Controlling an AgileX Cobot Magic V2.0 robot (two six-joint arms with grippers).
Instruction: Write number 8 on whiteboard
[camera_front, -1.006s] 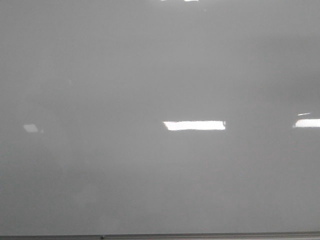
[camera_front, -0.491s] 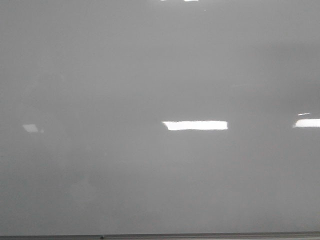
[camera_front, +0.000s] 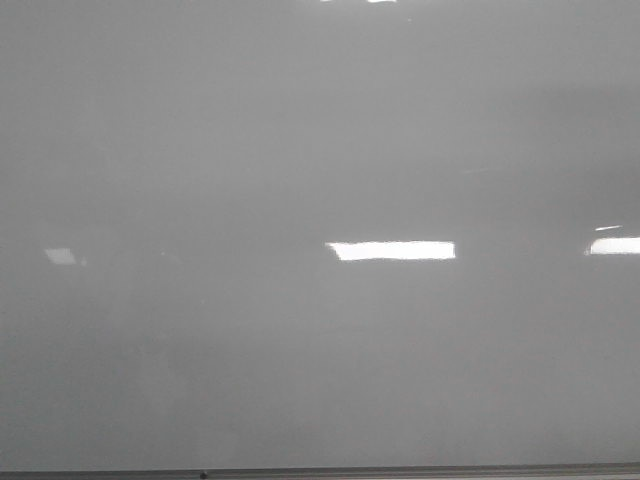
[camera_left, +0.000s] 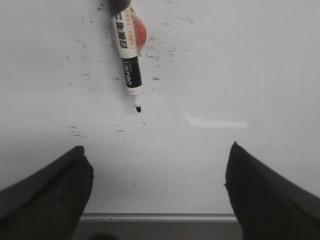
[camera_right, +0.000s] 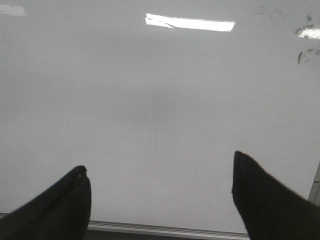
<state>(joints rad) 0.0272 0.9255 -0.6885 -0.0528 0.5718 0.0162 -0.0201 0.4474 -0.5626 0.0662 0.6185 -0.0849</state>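
Note:
The whiteboard (camera_front: 300, 150) fills the front view, glossy grey-white, with no number 8 on it in any view. In the left wrist view the board (camera_left: 240, 65) carries an uncapped black-and-white marker (camera_left: 128, 55), tip pointing toward my left gripper (camera_left: 157, 175), which is open and empty well short of the marker. Something red (camera_left: 140, 31) lies beside the marker. My right gripper (camera_right: 160, 182) is open and empty over bare board (camera_right: 150, 90). Neither gripper shows in the front view.
The board's thin grey metal edge runs along the bottom in the front view (camera_front: 400, 470) and both wrist views (camera_left: 160, 217) (camera_right: 165, 230). Small black smudges surround the marker (camera_left: 165, 50) and sit at one corner of the right wrist view (camera_right: 302, 55).

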